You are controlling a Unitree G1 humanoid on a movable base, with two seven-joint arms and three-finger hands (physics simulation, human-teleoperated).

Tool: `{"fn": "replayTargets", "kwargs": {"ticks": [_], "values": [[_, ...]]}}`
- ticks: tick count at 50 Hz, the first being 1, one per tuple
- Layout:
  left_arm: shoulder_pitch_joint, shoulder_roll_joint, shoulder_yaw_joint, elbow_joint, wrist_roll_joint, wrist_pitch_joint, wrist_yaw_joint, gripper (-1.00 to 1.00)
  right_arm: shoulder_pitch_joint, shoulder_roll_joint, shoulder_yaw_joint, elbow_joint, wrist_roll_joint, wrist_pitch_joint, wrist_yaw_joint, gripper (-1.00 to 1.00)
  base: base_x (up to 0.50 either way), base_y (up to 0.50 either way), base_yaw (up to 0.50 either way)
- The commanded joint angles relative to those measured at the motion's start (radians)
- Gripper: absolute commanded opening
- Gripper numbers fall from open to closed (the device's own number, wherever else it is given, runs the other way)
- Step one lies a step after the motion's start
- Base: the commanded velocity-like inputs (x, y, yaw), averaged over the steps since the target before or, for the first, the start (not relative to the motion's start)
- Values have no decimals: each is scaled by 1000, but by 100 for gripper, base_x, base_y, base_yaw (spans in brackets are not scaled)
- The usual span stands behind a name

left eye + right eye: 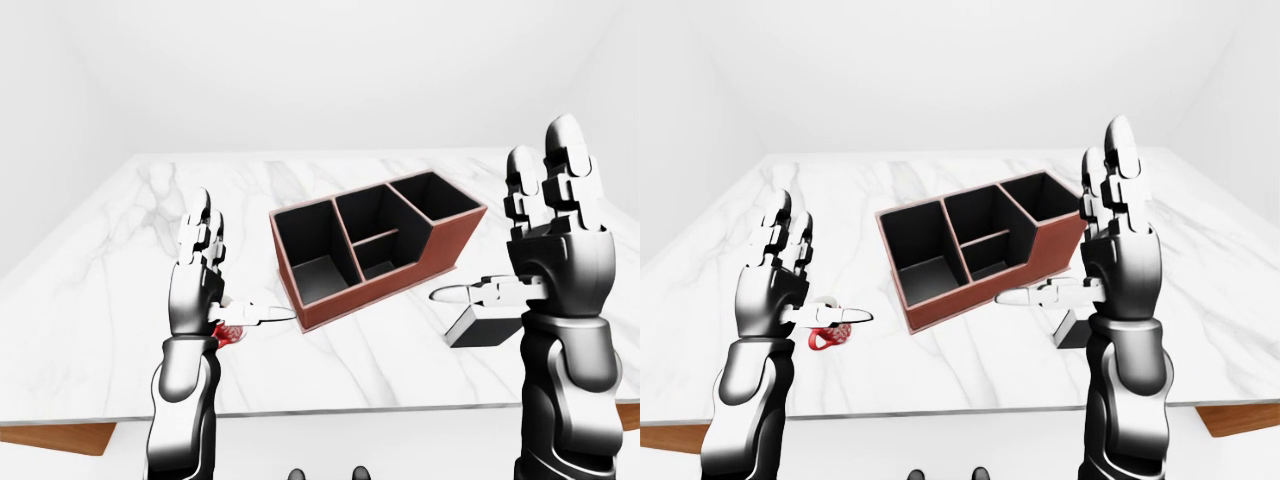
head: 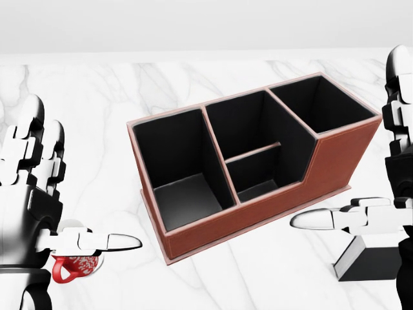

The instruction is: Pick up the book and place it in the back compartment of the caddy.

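A reddish-brown caddy [image 2: 271,216] with black compartments stands slantwise in the middle of the head view, its tallest compartment [image 2: 319,97] at the upper right. The dark book [image 2: 377,263] stands upright at the lower right, its white page edge turned towards the caddy. My right hand [image 1: 510,240] hovers above the book, open, fingers upright and thumb pointing left, touching nothing. My left hand [image 1: 230,275] is open in the same pose at the left, well clear of the caddy.
A red patterned mug [image 2: 74,266] is mostly hidden behind my left thumb. The white marble table [image 1: 110,290] stretches wide to the left and beyond the caddy; its near edge [image 1: 330,412] runs out of sight below the head view.
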Motion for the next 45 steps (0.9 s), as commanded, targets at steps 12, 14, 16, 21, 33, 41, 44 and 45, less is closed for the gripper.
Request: {"fn": "replayTargets", "kwargs": {"ticks": [12, 14, 16, 21, 33, 41, 44, 45], "values": [[0, 0, -1, 8, 2, 0, 0, 100, 7, -1, -3, -46, 12, 0, 34, 100, 24, 0, 0], [-1, 0, 0, 5, 1, 0, 0, 100, 3, -3, 0, -34, -13, 0, 21, 100, 50, 0, 0], [-1, 0, 0, 6, 1, 0, 0, 100, -7, -10, 6, -11, -41, 0, 14, 100, 40, 0, 0], [-2, 1, 1, 8, 1, 0, 0, 100, -14, -20, -11, -41, -42, 0, 32, 100, 3, 0, 0], [-1, 0, -1, 8, 2, 0, 1, 100, -34, -44, -34, -84, -78, 0, 62, 100, 0, 0, 0], [1, -2, -5, 15, 4, 0, 2, 100, -28, -44, -37, -102, -86, 0, 99, 100, 0, 0, 0], [2, -2, -7, 12, 5, 0, 2, 100, -18, -29, -62, -143, -27, 0, 124, 100, 23, 0, 0], [3, -2, -7, 10, 5, 0, 2, 100, -19, -38, -52, -138, -45, 0, 116, 100, 50, 0, 0]]}}
